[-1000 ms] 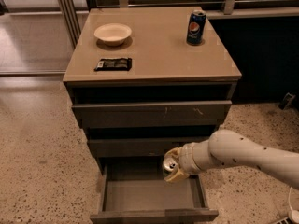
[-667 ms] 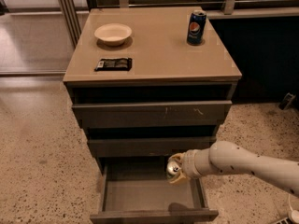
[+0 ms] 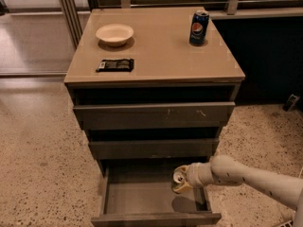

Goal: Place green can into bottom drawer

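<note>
Since a second ago, we are lowering the green can (image 3: 180,176) closer to the open bottom drawer (image 3: 137,200). Our gripper (image 3: 186,179) is clamping it, tipped sideways, just above the drawer's right side; further lowering and the release are remaining.

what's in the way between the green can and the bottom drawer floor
Nothing visible. The gripper holds the green can tilted over the right side of the open bottom drawer, and only the can's shadow shows on the floor beneath it.
</note>
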